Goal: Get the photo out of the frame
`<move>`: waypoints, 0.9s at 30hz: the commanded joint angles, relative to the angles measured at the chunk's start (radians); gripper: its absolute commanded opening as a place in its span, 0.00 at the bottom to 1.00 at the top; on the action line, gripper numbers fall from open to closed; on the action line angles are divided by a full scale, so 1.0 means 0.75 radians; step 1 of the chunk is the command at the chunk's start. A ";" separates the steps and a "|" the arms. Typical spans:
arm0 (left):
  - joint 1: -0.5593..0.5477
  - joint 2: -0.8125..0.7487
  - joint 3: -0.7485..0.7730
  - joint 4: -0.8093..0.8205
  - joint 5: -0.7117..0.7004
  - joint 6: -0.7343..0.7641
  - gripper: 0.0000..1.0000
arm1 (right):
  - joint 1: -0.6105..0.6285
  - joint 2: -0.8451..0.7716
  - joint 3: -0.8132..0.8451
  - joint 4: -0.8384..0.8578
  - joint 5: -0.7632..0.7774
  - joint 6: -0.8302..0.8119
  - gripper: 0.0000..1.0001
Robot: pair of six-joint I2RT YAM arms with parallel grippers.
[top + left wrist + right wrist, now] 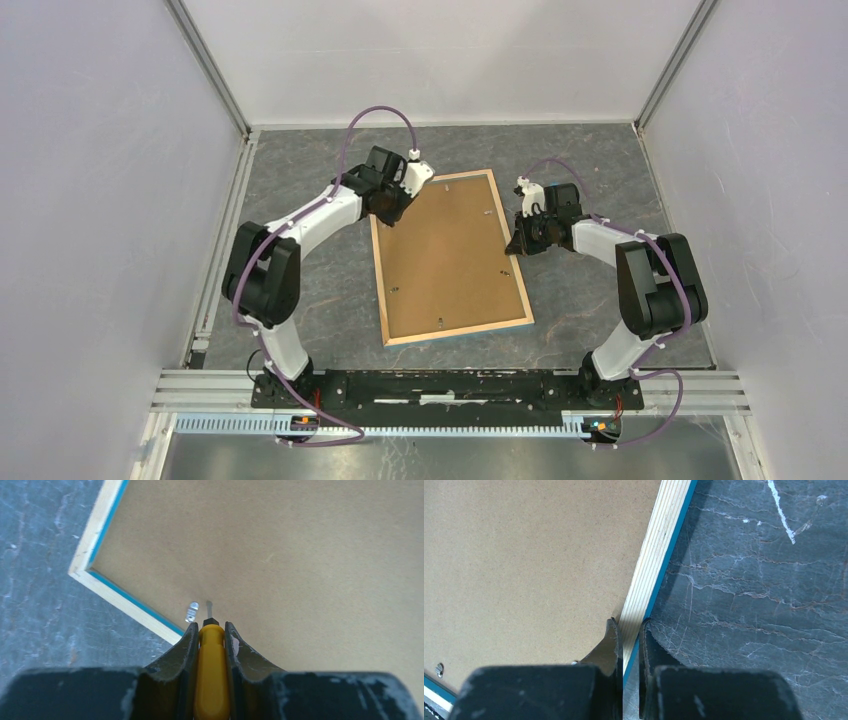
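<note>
Left claw [210, 629] clamped on a yellow-handled screwdriver [212, 675], its tip beside a metal tab [192, 611] near the far-left corner of the frame [450, 255]. The frame lies back-up mid-worktop [340, 300]. Right claw [630, 630] pinches the frame's right edge.

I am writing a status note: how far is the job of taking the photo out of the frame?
Done: the frame lies face down, backing up. In hand: the right hand pinches its edge; the left hand holds a yellow screwdriver, tip at a tab near a corner. Left: the backing sits in place, other tabs remain, and no photo shows yet.
</note>
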 commanded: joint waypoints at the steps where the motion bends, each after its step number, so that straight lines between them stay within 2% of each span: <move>1: -0.009 -0.117 -0.018 -0.041 0.134 -0.111 0.02 | 0.020 0.094 -0.045 -0.037 0.005 -0.126 0.00; 4: 0.004 -0.191 -0.018 -0.046 0.194 -0.142 0.02 | 0.011 0.077 -0.043 -0.036 -0.037 -0.135 0.00; 9: 0.013 -0.301 0.000 -0.119 0.275 -0.165 0.02 | -0.003 0.000 -0.051 -0.018 -0.112 -0.159 0.29; 12: 0.041 -0.373 0.004 -0.184 0.402 -0.201 0.02 | -0.010 -0.095 -0.063 0.004 -0.200 -0.190 0.44; 17: 0.110 -0.528 -0.030 -0.299 0.670 -0.279 0.02 | -0.008 -0.297 -0.080 0.016 -0.492 -0.303 0.68; 20: 0.115 -0.587 -0.045 -0.393 0.834 -0.284 0.02 | 0.050 -0.345 0.004 -0.119 -0.725 -0.427 0.72; 23: 0.114 -0.609 -0.056 -0.467 0.995 -0.300 0.02 | 0.192 -0.364 0.100 -0.260 -0.774 -0.504 0.72; 27: 0.112 -0.647 -0.101 -0.475 1.128 -0.312 0.02 | 0.364 -0.398 0.118 -0.182 -0.769 -0.422 0.72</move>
